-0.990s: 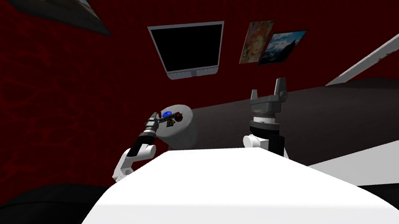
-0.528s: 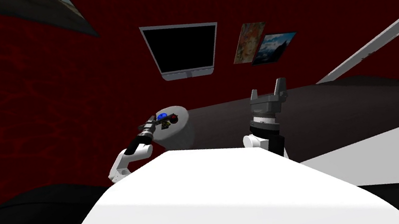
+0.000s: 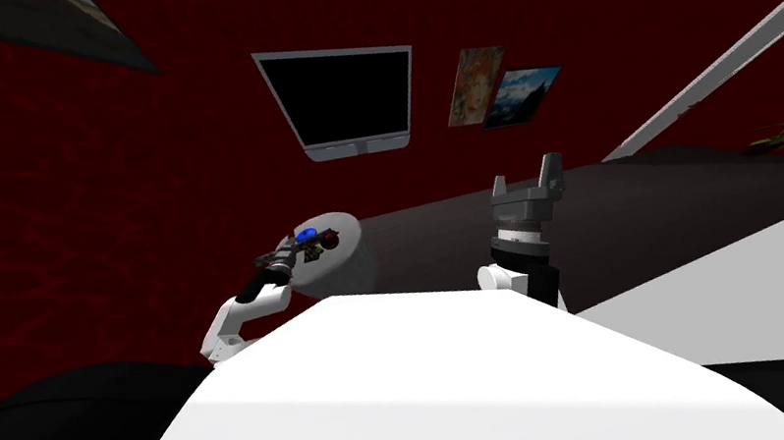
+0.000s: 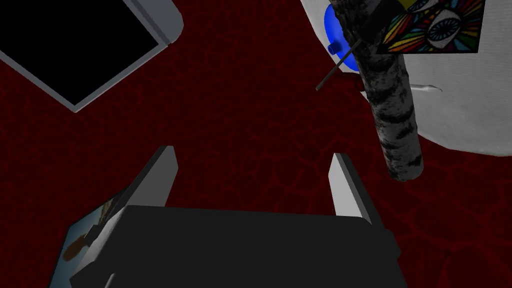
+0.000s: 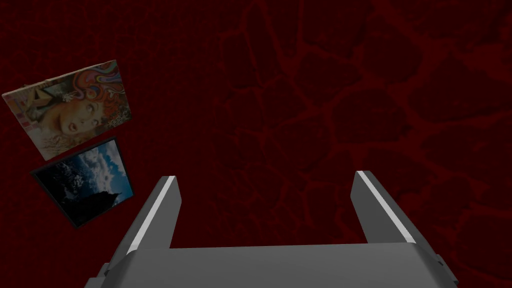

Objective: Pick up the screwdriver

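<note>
Red handle of one screwdriver (image 4: pixel 350 80) lies on one round pale grey table (image 4: pixel 465 115). Its shaft is hidden behind one birch-bark cylinder (image 4: pixel 395 115), and a grey tip shows on the far side. Just beside it are one blue disc (image 4: pixel 334 27), one thin dark rod (image 4: pixel 332 70) and one eye-print card (image 4: pixel 435 25). Left gripper (image 4: pixel 253 153) is off the table's edge, fingers spread, empty, apart from the screwdriver. Right gripper (image 5: pixel 265 176) is held up, spread, empty. The dark red cracked wall (image 3: pixel 30 213) has one grey-framed black panel (image 3: pixel 344 91) and two pictures (image 3: pixel 475 84) side by side.
</note>
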Robot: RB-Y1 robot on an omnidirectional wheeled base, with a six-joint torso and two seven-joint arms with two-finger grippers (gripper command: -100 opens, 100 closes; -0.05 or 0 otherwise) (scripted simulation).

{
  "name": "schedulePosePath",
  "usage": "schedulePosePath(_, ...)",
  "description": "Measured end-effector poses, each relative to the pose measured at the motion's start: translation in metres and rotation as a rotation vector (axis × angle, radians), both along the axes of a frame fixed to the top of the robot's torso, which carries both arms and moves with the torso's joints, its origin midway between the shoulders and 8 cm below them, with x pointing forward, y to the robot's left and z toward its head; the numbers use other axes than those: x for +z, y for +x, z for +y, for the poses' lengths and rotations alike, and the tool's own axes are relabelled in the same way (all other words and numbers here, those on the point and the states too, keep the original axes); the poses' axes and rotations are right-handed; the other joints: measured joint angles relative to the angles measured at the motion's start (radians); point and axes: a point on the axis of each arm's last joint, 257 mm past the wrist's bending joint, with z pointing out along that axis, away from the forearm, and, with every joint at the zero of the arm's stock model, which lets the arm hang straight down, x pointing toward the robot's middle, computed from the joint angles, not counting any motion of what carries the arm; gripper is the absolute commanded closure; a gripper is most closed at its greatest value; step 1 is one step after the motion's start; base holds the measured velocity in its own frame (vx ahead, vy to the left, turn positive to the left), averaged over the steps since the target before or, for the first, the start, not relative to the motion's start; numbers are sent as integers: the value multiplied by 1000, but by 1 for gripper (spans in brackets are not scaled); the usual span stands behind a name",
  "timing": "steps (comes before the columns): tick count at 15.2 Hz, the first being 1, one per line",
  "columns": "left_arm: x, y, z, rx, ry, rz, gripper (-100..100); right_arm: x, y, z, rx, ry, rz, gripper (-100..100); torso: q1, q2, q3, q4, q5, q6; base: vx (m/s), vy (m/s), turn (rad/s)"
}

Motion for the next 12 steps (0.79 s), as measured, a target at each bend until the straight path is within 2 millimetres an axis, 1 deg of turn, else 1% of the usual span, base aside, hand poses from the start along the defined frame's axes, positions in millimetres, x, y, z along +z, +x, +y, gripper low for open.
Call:
schedulePosePath(2, -10, -9, 11, 29, 5, 45, -100, 0, 0, 0, 0, 0, 0, 0, 0, 0, 0, 0, 0, 0, 58, -63, -97)
schedulePosePath(4, -18, -19, 33, 70, 14, 97, -100, 0, 0, 0, 0, 0, 0, 0, -1, -1, -1, 0, 0, 0, 73, -71, -88)
schedulePosePath(5, -24, -23, 38, 83, 13, 119, -100, 0, 0, 0, 0, 0, 0, 0, 0, -1, -1, 0, 0, 0, 91, -69, -119)
schedulePosePath(7, -35, -39, 60, 123, 20, 172, -100, 0, 0, 0, 0, 0, 0, 0, 0, -3, -2, -1, 0, 0, 98, -61, -80)
schedulePosePath(9, -41, -44, 66, 141, 18, 201, -100, 0, 0, 0, 0, 0, 0, 0, 2, -1, -1, 0, 0, 0, 57, -33, -62)
schedulePosePath(11, -47, -55, 82, 177, 21, 245, -100, 0, 0, 0, 0, 0, 0, 0, 2, -2, -1, 0, 0, 0, 73, -34, -90)
schedulePosePath(12, -51, -60, 85, 188, 20, 265, -100, 0, 0, 0, 0, 0, 0, 0, 2, -1, -1, 0, 0, 0, 74, -49, -104)
